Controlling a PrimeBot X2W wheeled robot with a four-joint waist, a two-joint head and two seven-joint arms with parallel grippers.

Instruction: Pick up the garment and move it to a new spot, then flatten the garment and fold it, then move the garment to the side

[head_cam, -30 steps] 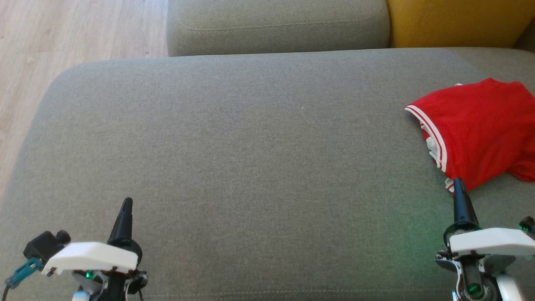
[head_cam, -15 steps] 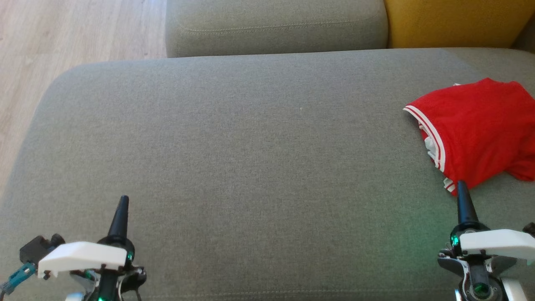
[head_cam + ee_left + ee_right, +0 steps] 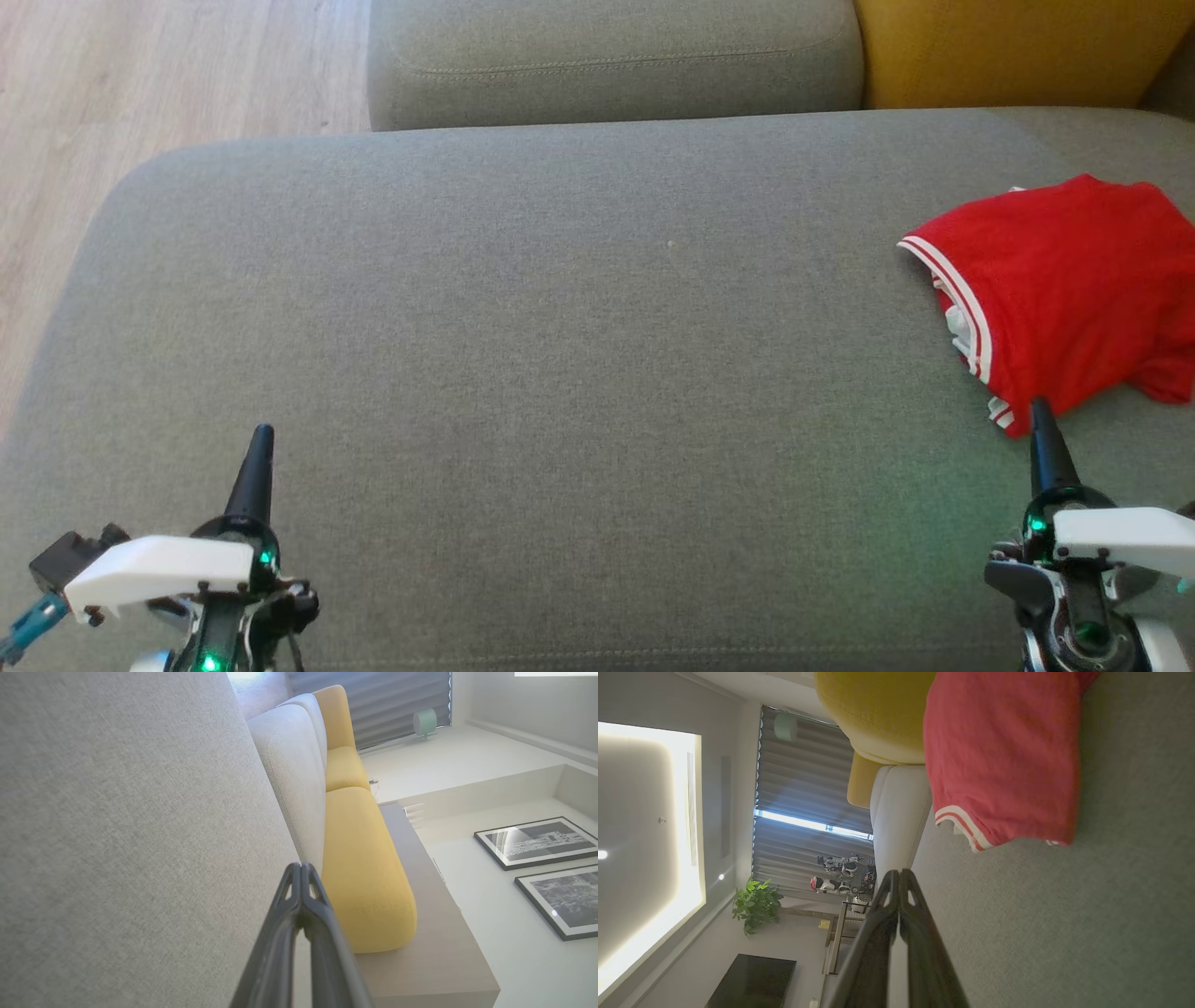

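The red garment (image 3: pixel 1064 289) lies at three o'clock on the grey sofa seat (image 3: pixel 560 327), doubled over in a loose bundle with its white-striped hem showing; the right jaws, pressed together and empty, sit at five o'clock just short of its near corner; the left jaws, likewise closed on nothing, sit at seven o'clock, well apart. Parked aside like that, it could be finished with a rough fold, or not yet begun; I cannot tell which.
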